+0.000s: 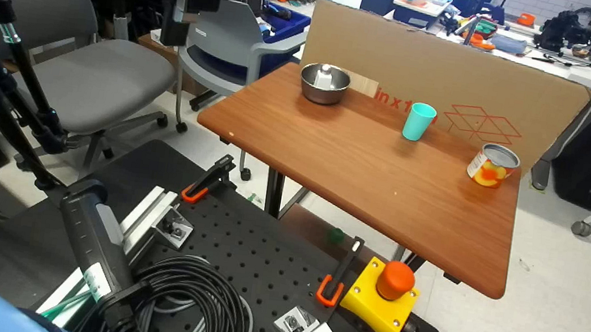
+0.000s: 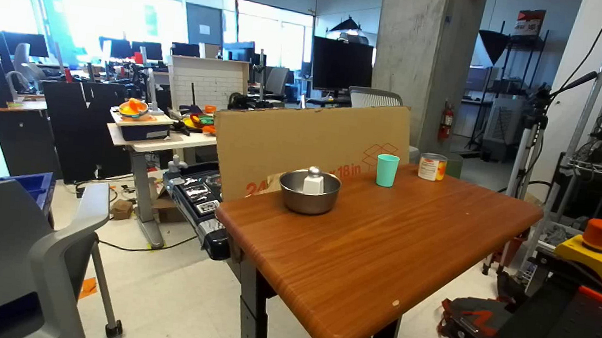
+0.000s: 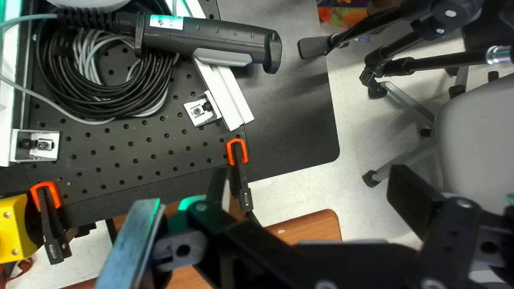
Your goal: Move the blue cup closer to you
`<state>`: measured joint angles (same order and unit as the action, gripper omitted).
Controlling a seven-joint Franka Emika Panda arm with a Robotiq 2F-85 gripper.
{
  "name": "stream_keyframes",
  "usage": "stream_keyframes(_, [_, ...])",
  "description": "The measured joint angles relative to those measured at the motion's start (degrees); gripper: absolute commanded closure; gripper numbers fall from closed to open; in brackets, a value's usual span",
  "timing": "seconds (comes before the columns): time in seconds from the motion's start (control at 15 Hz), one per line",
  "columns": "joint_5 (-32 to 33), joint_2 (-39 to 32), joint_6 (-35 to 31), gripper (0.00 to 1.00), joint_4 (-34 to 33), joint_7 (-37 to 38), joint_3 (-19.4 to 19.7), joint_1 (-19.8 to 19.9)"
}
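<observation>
One teal-blue tapered plastic cup (image 1: 419, 123) is standing upright on the brown wood-topped table (image 1: 342, 155), by the edge farthest from the jaws, in front of a tan cardboard panel (image 1: 445, 66). Jaws are gaping wide, gripping nothing; in the wrist view pale floor (image 3: 289, 196) is showing between them, with a corner of the table lower in that view. Height above either is clearly large.

Key relation: cup is falling outside the wrist view. Judging from all views, it is lying across the table from the jaws and off along it, away from the grey chair (image 3: 480, 136). A round dark-silver metal bowl (image 1: 317, 96) is apparently sitting nearer the jaws' end of that far edge; an orange-and-yellow-labelled metal can (image 1: 492, 167) is sitting farther along. Cup is standing between them, touching neither.

Its long axis is running vertical, so the jaws are probably needing to come down from above, straddling the rim or the whole body, then pull back toward their own side, taking "you" as the robot. Panel is possibly crowding the jaws from behind the cup. Grasp is not yet being made.
</observation>
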<state>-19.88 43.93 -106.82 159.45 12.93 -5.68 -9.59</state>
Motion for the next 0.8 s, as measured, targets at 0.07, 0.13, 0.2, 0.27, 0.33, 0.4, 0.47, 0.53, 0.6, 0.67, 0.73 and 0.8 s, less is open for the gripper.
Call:
stream_keyframes(0.07, [0.0, 0.0, 0.0, 0.0, 0.0, 0.0, 0.0, 0.0])
stream_keyframes(0.13, [0.0, 0.0, 0.0, 0.0, 0.0, 0.0, 0.0, 0.0])
stream_keyframes(0.2, [0.0, 0.0, 0.0, 0.0, 0.0, 0.0, 0.0, 0.0])
stream_keyframes(0.27, [0.0, 0.0, 0.0, 0.0, 0.0, 0.0, 0.0, 0.0])
stream_keyframes(0.33, [0.0, 0.0, 0.0, 0.0, 0.0, 0.0, -0.04, 0.08])
stream_keyframes(0.4, [0.0, -0.07, -0.07, 0.0, -0.02, 0.0, -0.15, 0.32])
stream_keyframes(0.47, [0.04, -0.35, -0.99, 0.0, -0.05, 0.0, -0.36, 0.71])
stream_keyframes(0.53, [0.28, -0.98, -3.05, 0.0, -0.12, -0.15, -0.62, 1.17])
stream_keyframes(0.6, [0.6, -2.12, -6.22, 0.0, -0.29, -0.29, -0.91, 1.75])
stream_keyframes(0.67, [0.68, -3.76, -10.22, 0.0, -0.61, -0.32, -1.07, 2.44])
stream_keyframes(0.73, [0.68, -5.99, -14.6, 0.0, -1.2, -0.32, -1.09, 3.21])
stream_keyframes(0.8, [0.72, -8.69, -18.88, 0.0, -2.14, -0.33, -1.06, 4.02])
